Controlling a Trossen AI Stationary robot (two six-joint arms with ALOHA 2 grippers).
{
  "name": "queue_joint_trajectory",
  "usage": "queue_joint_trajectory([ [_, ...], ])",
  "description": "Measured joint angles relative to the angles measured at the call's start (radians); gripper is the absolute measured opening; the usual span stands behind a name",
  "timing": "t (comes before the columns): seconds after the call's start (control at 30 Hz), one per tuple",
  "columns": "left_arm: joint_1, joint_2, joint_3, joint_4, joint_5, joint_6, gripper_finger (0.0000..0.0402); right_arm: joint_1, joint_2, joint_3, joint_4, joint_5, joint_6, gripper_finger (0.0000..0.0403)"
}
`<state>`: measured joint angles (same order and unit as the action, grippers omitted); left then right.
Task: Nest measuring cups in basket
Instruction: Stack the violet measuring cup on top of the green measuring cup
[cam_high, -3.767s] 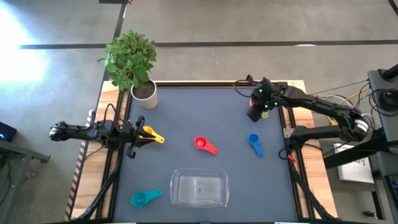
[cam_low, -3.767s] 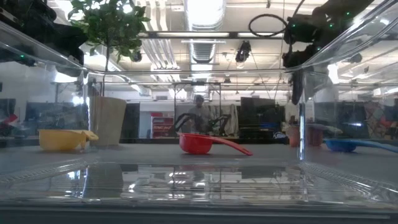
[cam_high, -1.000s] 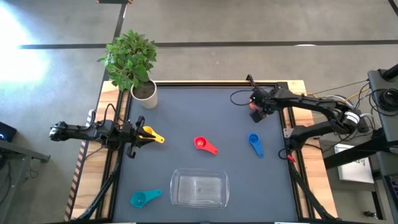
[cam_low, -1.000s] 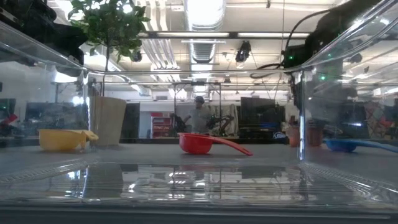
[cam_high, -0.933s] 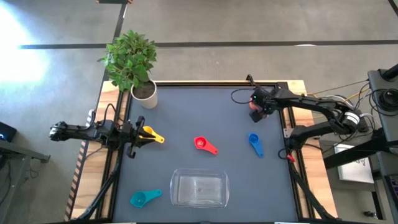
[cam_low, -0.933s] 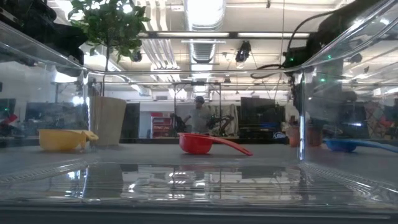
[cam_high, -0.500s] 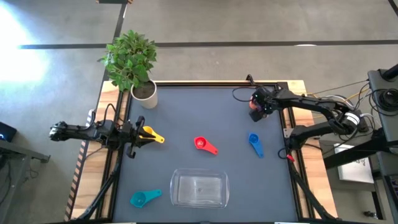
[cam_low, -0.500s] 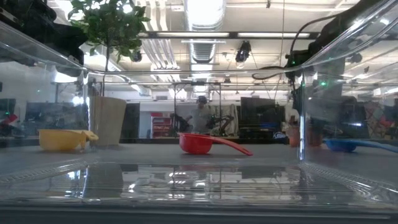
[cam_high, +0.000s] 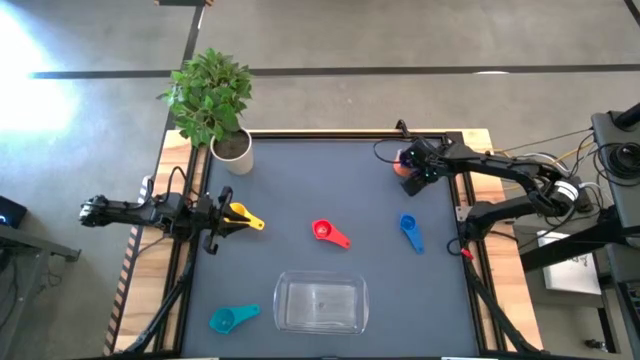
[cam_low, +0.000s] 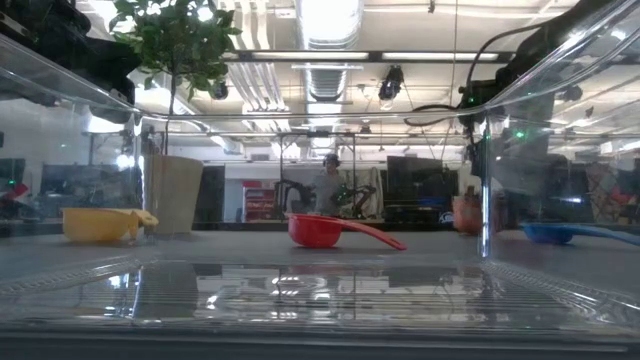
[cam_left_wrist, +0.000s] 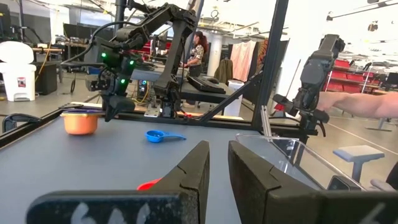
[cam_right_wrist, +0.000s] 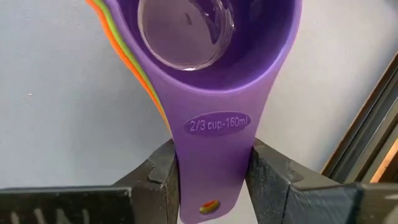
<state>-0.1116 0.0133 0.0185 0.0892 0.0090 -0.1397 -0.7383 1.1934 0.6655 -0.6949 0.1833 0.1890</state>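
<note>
- High view: the right gripper (cam_high: 412, 166) hangs over the bench's (cam_high: 300, 180) far right corner, on a stack of cups (cam_high: 403, 164) close to the edge. The blue cup (cam_high: 408, 229) lies handle toward the near edge; the red cup (cam_high: 328, 233) runs its handle toward the near right; the teal cup (cam_high: 231, 318) sits just left of the clear basket (cam_high: 320, 303) at the near edge. The middle of the bench holds the red cup. The left gripper (cam_high: 218, 220) waits at the left edge, beside the yellow cup (cam_high: 241, 215).
- Low view: seen through the basket's wall, the red cup's handle points right; the right arm is hard to make out.
- Left wrist view: the left jaws stand nearly together, holding nothing; the orange bowl of the stack shows on the far bench.
- Right wrist view: the right jaws clamp the purple cup's (cam_right_wrist: 214, 93) handle from both sides, its long axis running straight away from the wrist; orange and green rims peek from beneath, bowl cut off.
</note>
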Motion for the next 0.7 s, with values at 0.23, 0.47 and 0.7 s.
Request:
queue_joint_trajectory([
  [0.23,0.0,0.0,0.0,0.0,0.0,0.0,0.0041,0.003,-0.002,0.015,0.003,-0.011,-0.007,0.0117],
  [0.47,0.0,0.0,0.0,0.0,0.0,0.0,0.0041,0.058,-0.002,0.064,0.005,-0.038,-0.007,0.0076],
  [0.7,0.0,0.0,0.0,0.0,0.0,0.0,0.0041,0.131,-0.002,0.106,-0.009,-0.056,-0.007,0.0021],
])
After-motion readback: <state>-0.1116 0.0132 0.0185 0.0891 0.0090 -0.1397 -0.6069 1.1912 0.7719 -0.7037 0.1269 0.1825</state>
